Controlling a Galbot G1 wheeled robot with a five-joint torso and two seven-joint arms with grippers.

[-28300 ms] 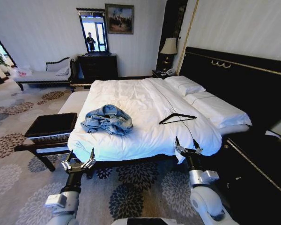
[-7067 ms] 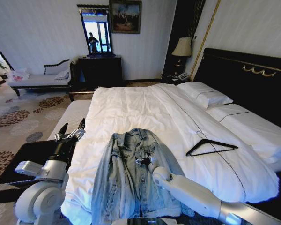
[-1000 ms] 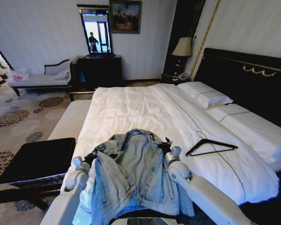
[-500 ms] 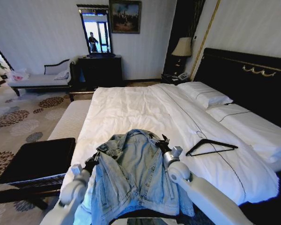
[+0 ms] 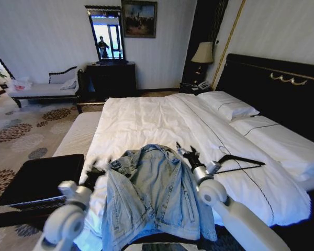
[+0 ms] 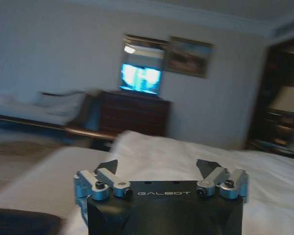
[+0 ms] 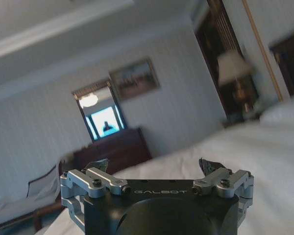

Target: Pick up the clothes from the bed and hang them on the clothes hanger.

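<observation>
Hotel-style bedroom, double bed (image 5: 162, 120), bedside lamp (image 5: 203, 53), dresser (image 5: 109, 77), framed painting (image 5: 139, 11)

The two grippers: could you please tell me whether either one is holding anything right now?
Nothing is held: the left gripper and right gripper are both open and empty, either side of the jacket.

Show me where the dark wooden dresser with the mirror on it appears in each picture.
Head view: dark wooden dresser against the far wall, beyond the white bed.
Left wrist view: dresser past the left gripper.
Right wrist view: dresser past the right gripper.
Shared landmark: the framed painting beside the mirror.
</observation>
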